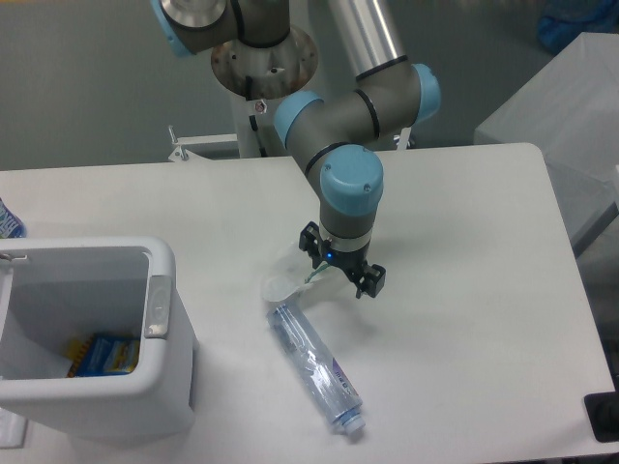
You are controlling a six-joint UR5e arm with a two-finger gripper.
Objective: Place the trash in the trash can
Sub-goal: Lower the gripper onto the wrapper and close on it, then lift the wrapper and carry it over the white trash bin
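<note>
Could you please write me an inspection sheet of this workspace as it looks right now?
Surface: white table, no spills seen.
Job's things: crumpled wrapper and plastic bottle lie on the table; white trash can at left, holding a blue-yellow packet.
Clutter: blue-white item cut off at the left edge; dark object at the lower right corner.
Grippers: gripper, jaws open, low over the wrapper's right end.
Cables: black cable hanging by the arm base.
Surroundings: grey wall, arm base behind the table, covered grey-white block at right.

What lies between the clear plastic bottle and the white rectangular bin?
Only bare table lies between bottle and bin, in the fixed camera view.
</note>
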